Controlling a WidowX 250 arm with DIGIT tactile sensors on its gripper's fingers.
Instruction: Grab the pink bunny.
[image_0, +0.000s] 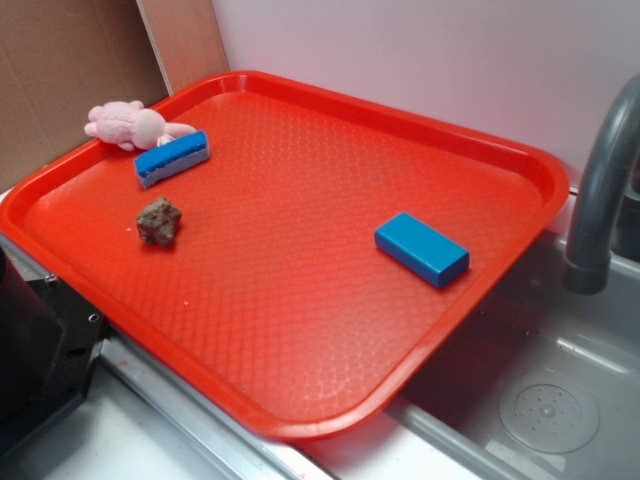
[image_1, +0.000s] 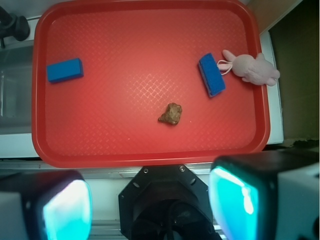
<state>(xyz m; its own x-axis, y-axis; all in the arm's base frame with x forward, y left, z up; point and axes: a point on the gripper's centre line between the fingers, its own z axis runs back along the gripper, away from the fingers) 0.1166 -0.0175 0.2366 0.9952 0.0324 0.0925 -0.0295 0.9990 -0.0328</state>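
Red tray (image_0: 300, 250): pink bunny (image_0: 128, 124) straddles rim (wrist: tool (image_1: 150, 205) open).

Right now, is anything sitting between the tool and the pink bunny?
Nothing visibly blocks a descent from above. The pink bunny lies on the tray's rim. One blue block touches its ears, and the brown chunk sits mid-tray, nearer the open tool.

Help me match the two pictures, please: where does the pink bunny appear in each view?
Exterior: the pink bunny lies upper left, on the red tray's far-left rim.
Wrist: the bunny is at the upper right, straddling the tray's right rim.
Shared landmark: the blue block beside its ears, seen in the wrist view too.
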